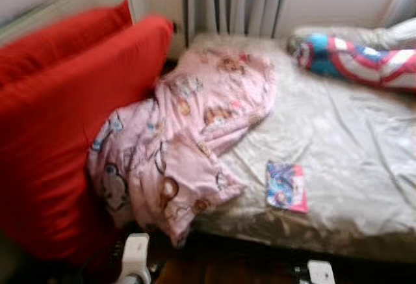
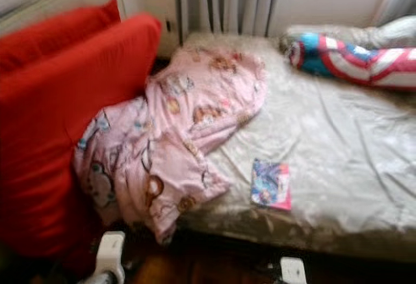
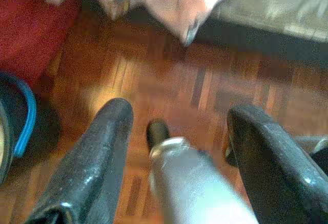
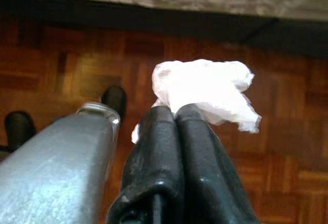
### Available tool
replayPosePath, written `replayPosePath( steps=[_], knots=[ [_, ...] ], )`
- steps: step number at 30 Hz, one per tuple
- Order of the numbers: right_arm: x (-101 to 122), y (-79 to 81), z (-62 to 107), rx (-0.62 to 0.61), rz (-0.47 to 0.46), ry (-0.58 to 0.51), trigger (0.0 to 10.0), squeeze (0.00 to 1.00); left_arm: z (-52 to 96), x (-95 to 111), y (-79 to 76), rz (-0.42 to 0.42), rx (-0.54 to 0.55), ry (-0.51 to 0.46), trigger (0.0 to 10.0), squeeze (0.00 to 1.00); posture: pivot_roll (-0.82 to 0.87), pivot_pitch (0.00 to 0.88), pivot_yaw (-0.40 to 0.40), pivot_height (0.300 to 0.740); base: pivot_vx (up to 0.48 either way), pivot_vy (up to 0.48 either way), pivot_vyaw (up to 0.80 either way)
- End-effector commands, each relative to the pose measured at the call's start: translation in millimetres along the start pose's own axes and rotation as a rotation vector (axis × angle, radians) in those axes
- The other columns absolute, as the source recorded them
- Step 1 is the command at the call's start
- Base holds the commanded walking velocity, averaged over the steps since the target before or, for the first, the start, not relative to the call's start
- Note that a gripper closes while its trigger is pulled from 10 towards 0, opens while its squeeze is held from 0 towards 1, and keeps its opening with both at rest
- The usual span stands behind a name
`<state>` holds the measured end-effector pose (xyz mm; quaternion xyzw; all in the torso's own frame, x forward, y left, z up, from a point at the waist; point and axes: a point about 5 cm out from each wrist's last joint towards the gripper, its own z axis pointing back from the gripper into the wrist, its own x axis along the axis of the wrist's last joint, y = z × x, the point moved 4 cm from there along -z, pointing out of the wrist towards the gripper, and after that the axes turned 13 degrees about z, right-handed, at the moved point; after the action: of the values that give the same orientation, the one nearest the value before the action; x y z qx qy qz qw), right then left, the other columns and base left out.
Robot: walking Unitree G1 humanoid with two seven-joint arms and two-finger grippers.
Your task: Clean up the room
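Low over the parquet floor [image 4: 287, 152], the right tool [image 4: 177, 114] is clenched on a crumpled white tissue [image 4: 205, 88] bunched at its tips, while the left tool [image 3: 177, 131] hangs released — fingers spread. Beyond them on the bed [image 1: 351, 147] lie a small picture book [image 1: 286, 186], a pink blanket [image 1: 188, 134] against red cushions [image 1: 65, 121] and — farthest — a striped bolster [image 1: 364, 60].

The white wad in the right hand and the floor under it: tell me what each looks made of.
The white wad looks like thin tissue or soft plastic film, matte to faintly glossy: it is crumpled into soft translucent folds, pinched in the shut right hand. Which of the two is unclear. The floor looks like wood parquet with a polished finish: small reddish-brown blocks in alternating directions, with light glare.
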<state>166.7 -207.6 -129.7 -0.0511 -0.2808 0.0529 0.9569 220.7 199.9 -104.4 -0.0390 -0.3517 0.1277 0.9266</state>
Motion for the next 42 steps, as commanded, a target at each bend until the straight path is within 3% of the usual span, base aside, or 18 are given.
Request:
replayPosePath(
  steps=[1,12,20,42],
  knots=[
    [2.1,-2.4,-0.5,-0.003,0.002,0.001,10.0,0.0,1.1,-5.8,-1.7,-0.002,-0.013,0.011,10.0,0.0,-0.02,0.059,-0.042,0.74,-0.3,0.0,0.0],
    [1.9,-4.1,-0.5,-0.002,0.012,0.004,10.0,0.0,4.0,-19.0,0.8,-0.001,0.001,0.045,10.0,0.0,-0.02,0.055,-0.05,0.74,0.0,0.0,0.0],
    [4.7,-4.1,-0.7,0.01,0.045,-0.008,10.0,0.0,0.6,-13.0,-4.5,0.004,0.005,0.049,10.0,0.0,-0.02,0.057,-0.055,0.74,0.0,0.0,0.0],
    [6.1,-12.7,-0.7,0.005,0.104,0.004,10.0,0.0,2.3,-20.7,-1.7,0.017,0.042,0.065,10.0,0.0,-0.03,0.039,-0.096,0.74,0.0,0.0,0.8]
  ],
)
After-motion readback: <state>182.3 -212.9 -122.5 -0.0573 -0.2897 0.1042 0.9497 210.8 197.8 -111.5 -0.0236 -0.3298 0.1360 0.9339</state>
